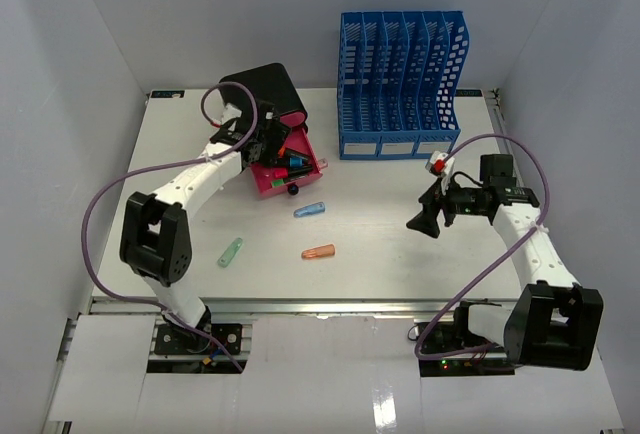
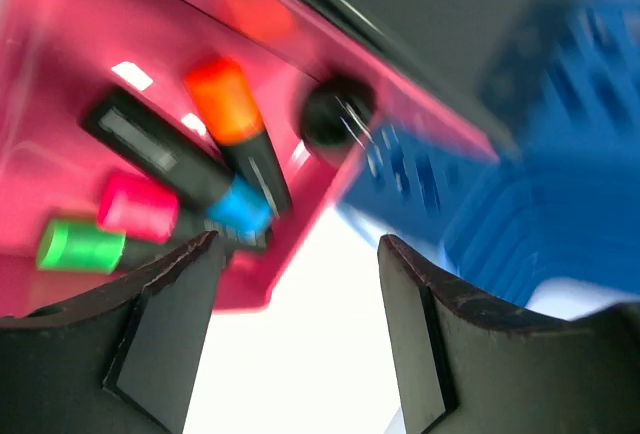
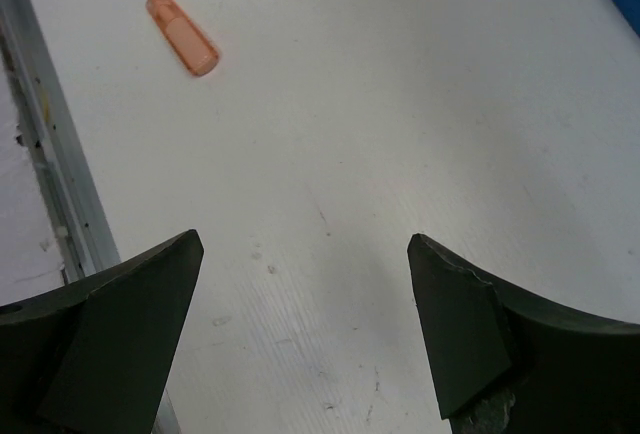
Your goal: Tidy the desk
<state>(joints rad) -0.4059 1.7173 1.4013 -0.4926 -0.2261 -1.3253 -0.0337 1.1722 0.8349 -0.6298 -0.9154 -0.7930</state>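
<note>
left tool point(image 2: 297, 254): spread, holding nothing, at the open pink drawer point(image 2: 60, 54) of markers point(image 2: 240, 134) | right tool point(image 3: 305, 254): spread wide, empty, above bare worktop point(image 3: 380, 134) | worktop: white, beneath both arms, bearing blue file rack point(image 1: 400, 84), orange piece point(image 1: 318, 251), blue piece point(image 1: 309, 210), green piece point(image 1: 231, 252)

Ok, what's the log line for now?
left end effector: open at drawer | right end effector: open, empty | desk: blue piece, orange piece, green piece loose

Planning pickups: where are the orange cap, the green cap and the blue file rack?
orange cap point(image 1: 318, 251), top view, its middle
green cap point(image 1: 231, 252), top view, its middle
blue file rack point(image 1: 400, 144), top view, front wall
</note>
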